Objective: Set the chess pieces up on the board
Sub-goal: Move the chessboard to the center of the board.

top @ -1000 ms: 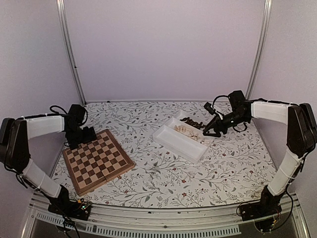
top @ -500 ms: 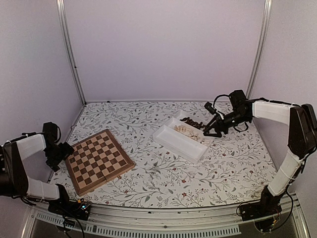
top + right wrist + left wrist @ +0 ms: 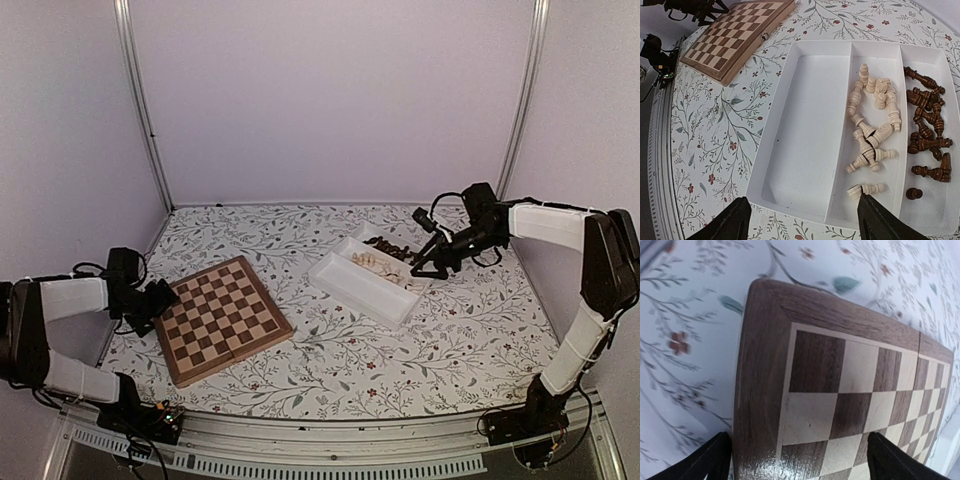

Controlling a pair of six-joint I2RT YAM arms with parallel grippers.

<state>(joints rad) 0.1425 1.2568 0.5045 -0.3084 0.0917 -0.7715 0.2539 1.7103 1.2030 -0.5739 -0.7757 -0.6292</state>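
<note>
The board (image 3: 225,320) lies flat at the front left with no pieces on it. My left gripper (image 3: 160,298) is open at the board's left edge. In the left wrist view (image 3: 800,467) its fingers straddle the brown border and first squares of the board (image 3: 850,390). The chess pieces lie loose in a white tray (image 3: 355,285): pale cream ones (image 3: 872,125) in the middle compartment, dark brown ones (image 3: 927,135) in the end compartment. My right gripper (image 3: 425,268) is open and empty above the tray's near edge (image 3: 805,222).
The tray's largest compartment (image 3: 805,125) holds nothing. The board also shows at the top left of the right wrist view (image 3: 735,35). The table has a floral cloth (image 3: 330,360). Metal frame posts (image 3: 140,100) stand at the back corners.
The board has slid to the right and turned a little. My left arm swung from the board's far corner out to the left, then came in against its left edge. The right arm stayed still.
</note>
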